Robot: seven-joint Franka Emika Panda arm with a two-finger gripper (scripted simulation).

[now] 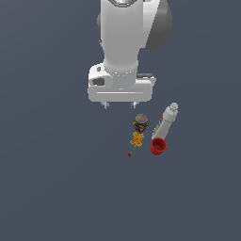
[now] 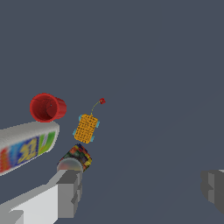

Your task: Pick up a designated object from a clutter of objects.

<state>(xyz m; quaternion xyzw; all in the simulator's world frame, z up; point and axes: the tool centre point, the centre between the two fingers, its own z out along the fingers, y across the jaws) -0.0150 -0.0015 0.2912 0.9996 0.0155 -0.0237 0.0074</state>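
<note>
The designated object is a small squat dark can (image 1: 140, 123) with red, yellow and blue patches and a pale top. It stands at the near end of the clutter, just off to the exterior view's right of my gripper (image 1: 120, 105). In the wrist view the can (image 2: 76, 158) sits right beside one fingertip (image 2: 66, 191), outside the gap. My gripper (image 2: 140, 190) is open wide, with nothing between its fingers.
An orange-yellow knobbly lump (image 1: 137, 139) (image 2: 86, 128) lies just beyond the can. A red cup (image 1: 158, 146) (image 2: 47, 107) stands upright beside a long white-grey bottle (image 1: 164, 121) (image 2: 26, 146). A tiny red speck (image 1: 129, 154) (image 2: 102, 101) sits past the lump.
</note>
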